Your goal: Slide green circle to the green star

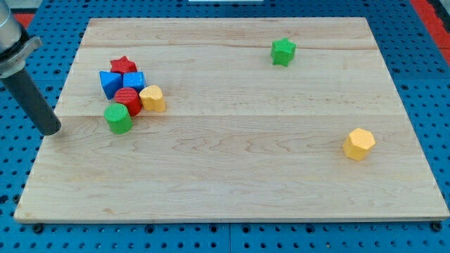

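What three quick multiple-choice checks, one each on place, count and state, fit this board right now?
1. Where is the green star?
A. view's top, right of centre
B. view's bottom left
C. inside the cluster

2. How many yellow blocks show?
A. one
B. two
C. three

3. What is my tip doing?
A. pressing the green circle
B. standing apart, left of the green circle
C. touching the green star

Key: 1 A, the star sits alone near the top edge. 2 B, one yellow block in the cluster, another yellow block at the right. 3 B, bare board shows between tip and circle.
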Controlling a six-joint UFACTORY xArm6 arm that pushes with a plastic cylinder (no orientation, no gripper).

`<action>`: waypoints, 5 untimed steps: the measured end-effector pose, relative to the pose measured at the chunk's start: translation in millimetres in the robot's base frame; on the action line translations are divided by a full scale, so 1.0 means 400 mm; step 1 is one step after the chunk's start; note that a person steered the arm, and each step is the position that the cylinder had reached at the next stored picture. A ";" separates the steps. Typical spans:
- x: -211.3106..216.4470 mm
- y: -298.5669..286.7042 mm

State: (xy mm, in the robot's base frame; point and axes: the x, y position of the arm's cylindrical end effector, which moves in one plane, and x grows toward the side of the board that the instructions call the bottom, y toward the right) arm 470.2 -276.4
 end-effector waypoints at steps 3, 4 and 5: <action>-0.015 0.222; -0.015 0.290; -0.015 0.352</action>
State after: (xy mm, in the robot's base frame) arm 464.2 -135.8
